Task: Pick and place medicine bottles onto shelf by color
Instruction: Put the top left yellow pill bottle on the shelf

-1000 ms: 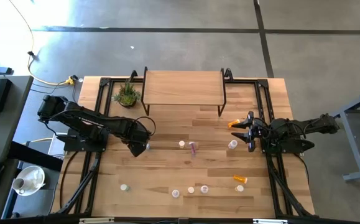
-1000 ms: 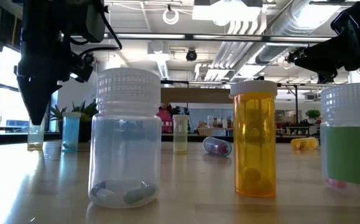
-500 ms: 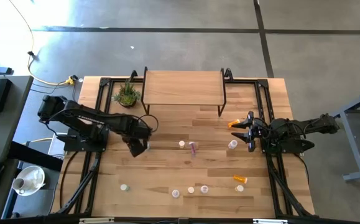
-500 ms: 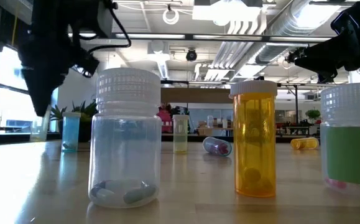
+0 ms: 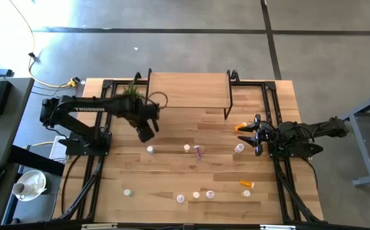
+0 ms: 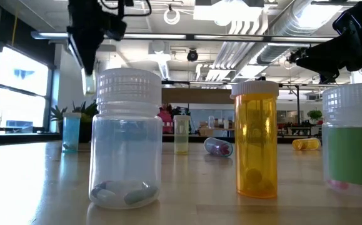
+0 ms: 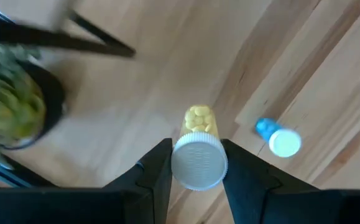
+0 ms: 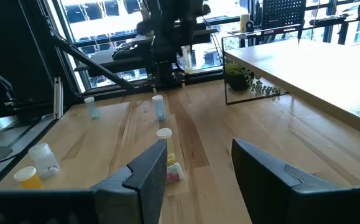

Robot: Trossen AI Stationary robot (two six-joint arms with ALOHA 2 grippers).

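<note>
Left gripper [image 7: 195,163]: clamping a yellow bottle [image 7: 198,152] just under its white cap, fingers pressing on either side, and carrying it clear of the table [image 5: 172,182] near the shelf's front left corner; gripping high is likely keeping the body hanging upright for setting down
Yellow bottle contents: yellow pills are showing through the clear body in the left wrist view
Right gripper [image 5: 256,135]: waiting with its fingers apart and holding nothing, hovering at the right side of the table beside an upright bottle [image 5: 239,148] and an orange bottle [image 5: 241,127] lying on its side
Shelf [image 5: 188,90]: standing at the far edge of the table with its board bare; no bottle is resting on it yet
Plant [image 5: 131,97]: sitting just left of the shelf, close to the carrying arm's path
Blue bottle [image 5: 150,149]: standing on the table below the raised gripper, white cap on
Near bottles: a clear one [image 6: 126,139] is holding a few pale tablets at its bottom; an amber one [image 6: 254,140] is standing beside it with a pill or two inside
Remaining bottles: staying scattered across the front and middle of the table, one purple-tinted bottle [image 5: 199,151] lying tipped
</note>
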